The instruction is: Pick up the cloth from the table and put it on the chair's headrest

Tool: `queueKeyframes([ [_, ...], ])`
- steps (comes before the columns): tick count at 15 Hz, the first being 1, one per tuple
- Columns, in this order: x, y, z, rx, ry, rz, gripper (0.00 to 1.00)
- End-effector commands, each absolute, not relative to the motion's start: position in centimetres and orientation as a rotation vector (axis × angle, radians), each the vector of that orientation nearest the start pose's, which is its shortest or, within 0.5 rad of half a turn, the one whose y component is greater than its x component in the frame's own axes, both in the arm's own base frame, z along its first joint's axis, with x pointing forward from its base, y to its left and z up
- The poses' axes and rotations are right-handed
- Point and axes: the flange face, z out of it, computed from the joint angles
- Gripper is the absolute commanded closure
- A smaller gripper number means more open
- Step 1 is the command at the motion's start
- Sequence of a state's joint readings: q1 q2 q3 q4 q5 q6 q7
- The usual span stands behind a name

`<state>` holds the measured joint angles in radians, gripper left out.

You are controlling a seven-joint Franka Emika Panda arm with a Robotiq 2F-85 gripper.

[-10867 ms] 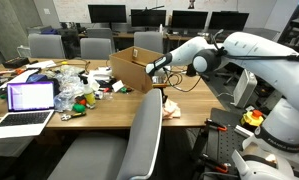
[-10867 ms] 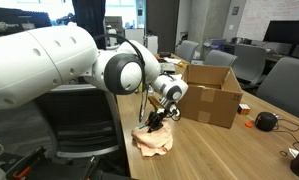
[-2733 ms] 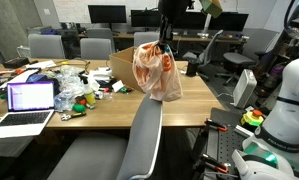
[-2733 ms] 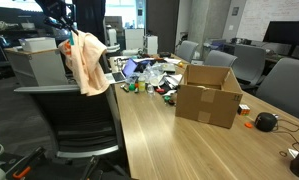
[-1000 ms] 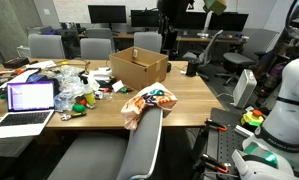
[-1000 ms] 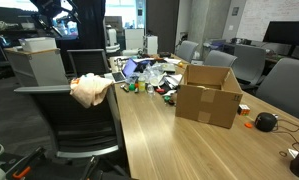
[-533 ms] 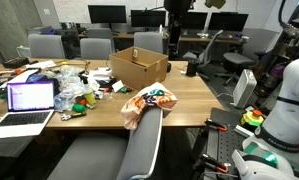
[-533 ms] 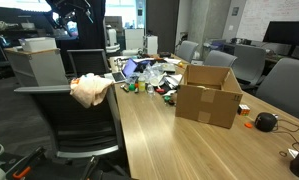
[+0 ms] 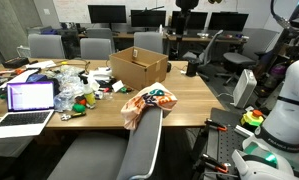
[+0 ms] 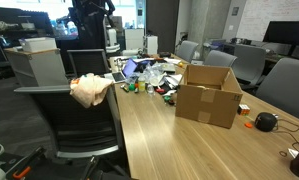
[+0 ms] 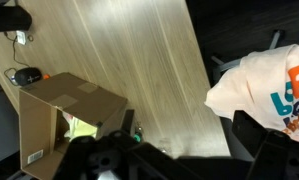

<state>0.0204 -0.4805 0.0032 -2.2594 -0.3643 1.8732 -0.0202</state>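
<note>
The cream cloth (image 9: 149, 102) with orange and teal patches lies draped over the chair's headrest (image 10: 51, 89), with folds hanging down both sides of the grey back; both exterior views show it (image 10: 90, 90). In the wrist view it (image 11: 263, 82) shows at the right edge, beside the wooden table (image 11: 139, 55). My gripper (image 9: 186, 4) hangs high above table and chair, well clear of the cloth, and shows dark at the top of an exterior view (image 10: 92, 14). In the wrist view the gripper (image 11: 179, 165) is open, with nothing between its fingers.
An open cardboard box (image 9: 139, 68) stands on the table (image 9: 194, 100), also seen in the wrist view (image 11: 59, 115). A laptop (image 9: 29, 100) and colourful clutter (image 9: 77, 85) fill one end. Smaller office chairs (image 9: 94, 47) line the far side. A black device (image 10: 266, 121) lies by the box.
The gripper has moved sideways and upward, away from the chair. The cloth stays draped on the headrest.
</note>
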Motion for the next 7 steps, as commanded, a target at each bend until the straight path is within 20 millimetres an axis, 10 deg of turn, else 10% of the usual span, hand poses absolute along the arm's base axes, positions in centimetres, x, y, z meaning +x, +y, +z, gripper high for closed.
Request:
queueKeyframes([
  [1, 40.2, -5.5, 56.4, -3.385, 0.026, -0.265, 0.00],
  [7, 38.1, -10.2, 55.0, -3.241, 0.351, -0.401, 0.00],
])
